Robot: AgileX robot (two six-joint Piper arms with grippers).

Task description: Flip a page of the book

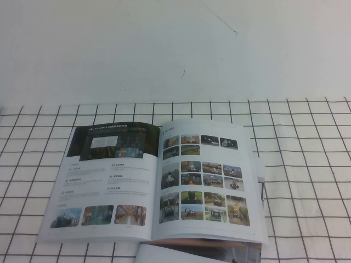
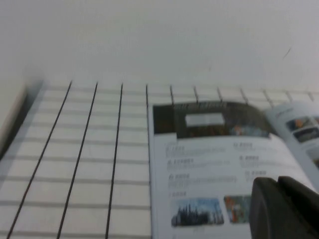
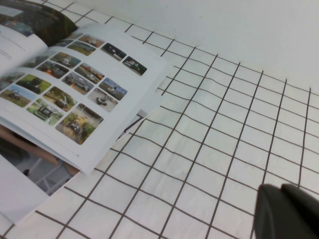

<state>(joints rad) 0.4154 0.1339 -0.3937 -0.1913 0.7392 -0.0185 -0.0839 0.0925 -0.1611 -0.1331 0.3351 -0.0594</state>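
Note:
The book (image 1: 156, 181) lies open on the gridded cloth, in the middle of the high view. The page (image 1: 107, 181) lies flat as the left leaf, showing its dark banner and small photos; it also shows in the left wrist view (image 2: 209, 164). The right leaf (image 1: 203, 178) shows a grid of many colour photos, and it shows in the right wrist view (image 3: 75, 84) too. My left gripper (image 2: 278, 181) is shut and empty, in front of the page's near edge. My right gripper (image 3: 280, 189) is shut and empty over bare cloth, to the right of the book. Neither gripper shows in the high view.
The white cloth with black grid lines (image 1: 307, 164) covers the table up to a white wall (image 1: 175, 49) at the back. A brown edge and grey leaves (image 1: 192, 246) show under the book's front edge. Bare cloth lies left and right of the book.

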